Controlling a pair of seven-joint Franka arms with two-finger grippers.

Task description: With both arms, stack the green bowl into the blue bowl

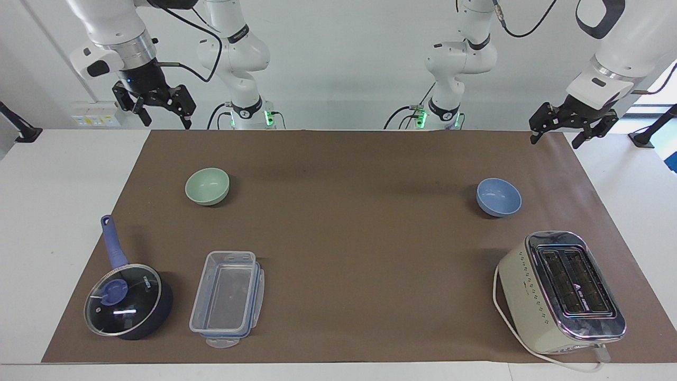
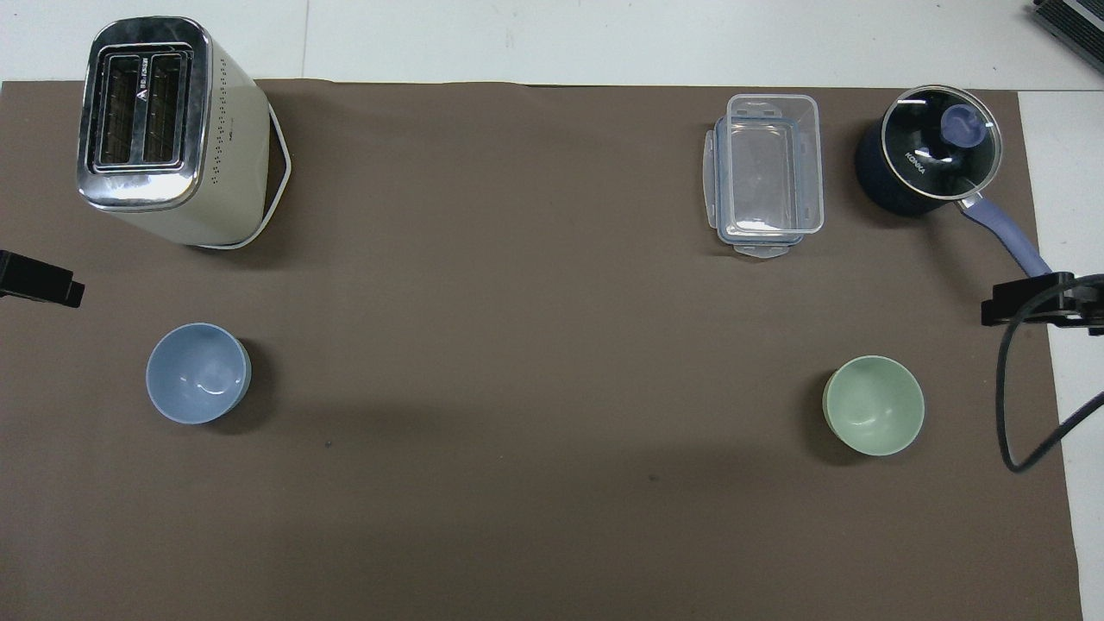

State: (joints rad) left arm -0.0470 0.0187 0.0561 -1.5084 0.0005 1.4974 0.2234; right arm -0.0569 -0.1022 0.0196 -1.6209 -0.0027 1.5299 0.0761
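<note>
- Starting point: nothing gripped. Right end effector [image 1: 158,108] hangs over the bench edge at the right arm's end, fingers spread, empty.
- Left end effector [image 1: 574,127] hangs over the mat corner at the left arm's end, also spread wide and empty.
- Green bowl [image 1: 207,186] sits upright on the brown mat [image 1: 338,238], toward the right arm's end, nearer to the robots than the saucepan [image 1: 128,301] and the clear plastic box [image 1: 227,299].
- Blue bowl [image 1: 499,197] is upright toward the left arm's end, nearer to the robots than the toaster [image 1: 560,291]. The two bowls are well apart.
- My read: the right arm takes the green bowl first. Pinch the rim wall, one finger inside and one outside; come straight down.
- The left arm would likely bring the blue bowl toward mid-mat or steady it for the drop.
- Keep the green bowl level and release low so it nests instead of tipping.
- Both bowls look plain, glossy and smooth, of similar size; expect a snug fit and a slippery rim.
</note>
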